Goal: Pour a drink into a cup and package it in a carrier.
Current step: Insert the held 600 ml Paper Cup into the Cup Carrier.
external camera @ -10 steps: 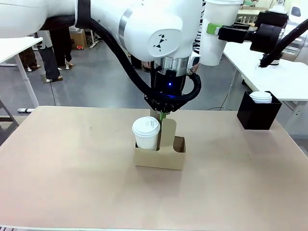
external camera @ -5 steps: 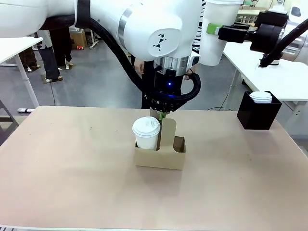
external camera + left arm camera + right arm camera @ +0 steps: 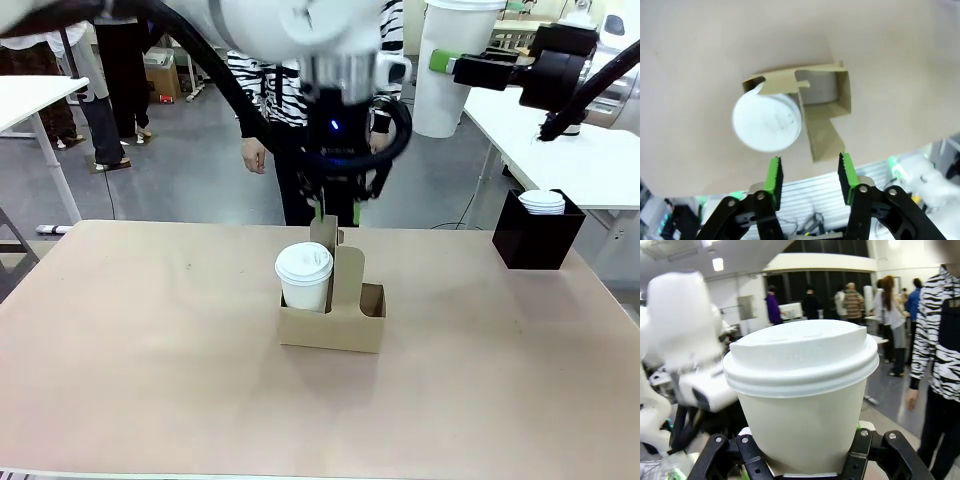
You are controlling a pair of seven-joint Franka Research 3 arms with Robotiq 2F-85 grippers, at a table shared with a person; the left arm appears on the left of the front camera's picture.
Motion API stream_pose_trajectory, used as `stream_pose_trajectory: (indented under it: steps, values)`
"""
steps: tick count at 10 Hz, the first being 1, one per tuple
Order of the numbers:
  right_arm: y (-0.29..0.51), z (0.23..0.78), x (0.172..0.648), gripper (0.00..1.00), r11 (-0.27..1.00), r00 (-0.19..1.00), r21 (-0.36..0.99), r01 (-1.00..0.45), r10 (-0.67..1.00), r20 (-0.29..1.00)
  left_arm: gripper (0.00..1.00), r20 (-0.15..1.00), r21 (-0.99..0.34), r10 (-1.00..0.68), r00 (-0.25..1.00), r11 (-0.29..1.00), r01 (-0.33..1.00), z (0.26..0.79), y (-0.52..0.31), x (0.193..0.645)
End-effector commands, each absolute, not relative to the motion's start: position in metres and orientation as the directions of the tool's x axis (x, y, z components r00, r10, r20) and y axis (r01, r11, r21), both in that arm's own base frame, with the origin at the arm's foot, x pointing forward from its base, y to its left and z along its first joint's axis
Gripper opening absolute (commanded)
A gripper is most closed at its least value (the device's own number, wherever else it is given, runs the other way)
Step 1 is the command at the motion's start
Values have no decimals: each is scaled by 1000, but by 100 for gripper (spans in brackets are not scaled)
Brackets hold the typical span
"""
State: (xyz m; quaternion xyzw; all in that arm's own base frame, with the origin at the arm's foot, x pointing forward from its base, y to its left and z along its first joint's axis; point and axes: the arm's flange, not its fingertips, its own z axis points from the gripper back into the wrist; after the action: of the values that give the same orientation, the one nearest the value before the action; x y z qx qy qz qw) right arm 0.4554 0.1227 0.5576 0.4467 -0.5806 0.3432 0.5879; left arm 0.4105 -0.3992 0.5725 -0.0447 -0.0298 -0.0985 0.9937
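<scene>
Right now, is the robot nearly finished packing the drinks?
Partly. One lidded cup already sits in the carrier on the table. The left tool is open above the carrier's handle, holding nothing. In hand: the right tool is shut on a second lidded cup, held high to the side. Left to do, probably: set that cup into the carrier's empty pocket.

Below the left gripper (image 3: 808, 172), we see the lidded cup (image 3: 767, 121) smeared by motion blur, and it perhaps hides one carrier (image 3: 826, 107) compartment entirely.
</scene>
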Motion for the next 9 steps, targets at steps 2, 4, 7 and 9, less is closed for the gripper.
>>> stream_pose_trajectory:
  steps: [2, 4, 7, 9]
  values:
    - [113, 549, 534, 60, 1, 174, 174, -985, -69, 982, 100, 80, -161, -419, 905, 890, 426, 621, -294, 414]
    - [130, 516, 547, 60, -118, 169, 164, -979, -33, 985, 100, 185, -153, -538, 823, 811, 564, 617, -209, 419]
    - [162, 463, 541, 60, -169, 34, 39, -985, 34, 999, 100, 426, -59, -700, 574, 611, 789, 566, -105, 413]
    - [168, 451, 532, 60, -52, -29, -29, -998, -4, 1000, 100, 480, -19, -673, 563, 634, 773, 539, -94, 413]
